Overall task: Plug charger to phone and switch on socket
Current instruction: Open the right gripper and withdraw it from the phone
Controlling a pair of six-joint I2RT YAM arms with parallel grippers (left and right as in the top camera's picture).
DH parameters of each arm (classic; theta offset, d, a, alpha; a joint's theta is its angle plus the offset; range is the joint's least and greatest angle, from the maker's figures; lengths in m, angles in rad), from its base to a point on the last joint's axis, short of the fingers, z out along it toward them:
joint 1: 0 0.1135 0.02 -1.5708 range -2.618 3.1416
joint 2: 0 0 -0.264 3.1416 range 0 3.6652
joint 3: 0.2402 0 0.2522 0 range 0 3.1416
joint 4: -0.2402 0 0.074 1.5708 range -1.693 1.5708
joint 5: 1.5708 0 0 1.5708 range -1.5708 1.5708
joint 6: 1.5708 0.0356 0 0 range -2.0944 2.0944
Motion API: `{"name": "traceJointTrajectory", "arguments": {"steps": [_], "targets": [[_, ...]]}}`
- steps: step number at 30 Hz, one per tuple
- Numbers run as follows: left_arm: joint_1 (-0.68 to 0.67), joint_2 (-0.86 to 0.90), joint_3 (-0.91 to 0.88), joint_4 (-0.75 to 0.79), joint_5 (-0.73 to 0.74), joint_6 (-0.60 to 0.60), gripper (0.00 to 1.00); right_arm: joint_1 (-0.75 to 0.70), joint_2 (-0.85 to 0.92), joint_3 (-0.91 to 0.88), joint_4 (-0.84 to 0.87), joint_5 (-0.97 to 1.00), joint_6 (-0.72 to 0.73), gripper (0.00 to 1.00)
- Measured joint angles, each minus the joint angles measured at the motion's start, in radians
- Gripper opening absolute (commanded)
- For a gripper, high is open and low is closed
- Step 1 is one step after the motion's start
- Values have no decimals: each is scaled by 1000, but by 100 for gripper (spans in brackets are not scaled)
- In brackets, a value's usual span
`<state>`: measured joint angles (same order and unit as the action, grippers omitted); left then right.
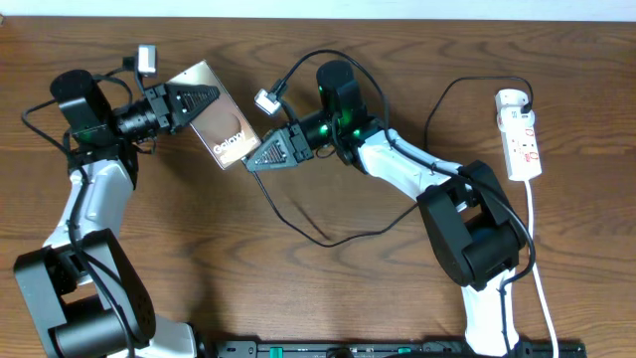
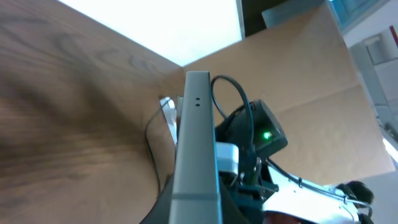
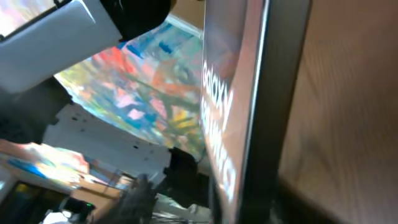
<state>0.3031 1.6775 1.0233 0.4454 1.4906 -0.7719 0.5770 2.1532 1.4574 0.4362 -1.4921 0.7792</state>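
Where the two arms meet: slim dark glossy rectangular phone (image 1: 224, 124), "Galaxy" face upward, held above the left half of the brown wooden table (image 1: 328, 298)
Left gripper (image 1: 196, 99): fingers pinching the phone's left end
Right gripper (image 1: 260, 157): tip at the phone's lower right corner; jaw spread cannot be told
Charger: thin black charger cable (image 1: 294, 221), looping from the right gripper toward the socket
Socket: narrow white power strip (image 1: 522, 134), far right, well apart from the phone
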Motion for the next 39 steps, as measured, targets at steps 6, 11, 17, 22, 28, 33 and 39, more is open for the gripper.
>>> {"name": "traceJointTrajectory", "arguments": {"steps": [6,11,17,22,28,33,39], "targets": [[-13,0,0,0,8,11,7,0,0,1,0,9,-2,99],[-13,0,0,0,8,11,7,-1,0,1,0,12,-2,99],[3,0,0,0,8,8,7,-3,0,1,-2,18,-2,99],[46,0,0,0,26,6,7,-30,0,1,-2,24,-1,99],[72,0,0,0,34,-6,7,-91,0,1,-2,27,3,99],[73,0,0,0,40,-11,7,-139,0,1,-2,27,18,99],[73,0,0,0,49,-17,7,-212,0,1,-21,31,66,99]]}}
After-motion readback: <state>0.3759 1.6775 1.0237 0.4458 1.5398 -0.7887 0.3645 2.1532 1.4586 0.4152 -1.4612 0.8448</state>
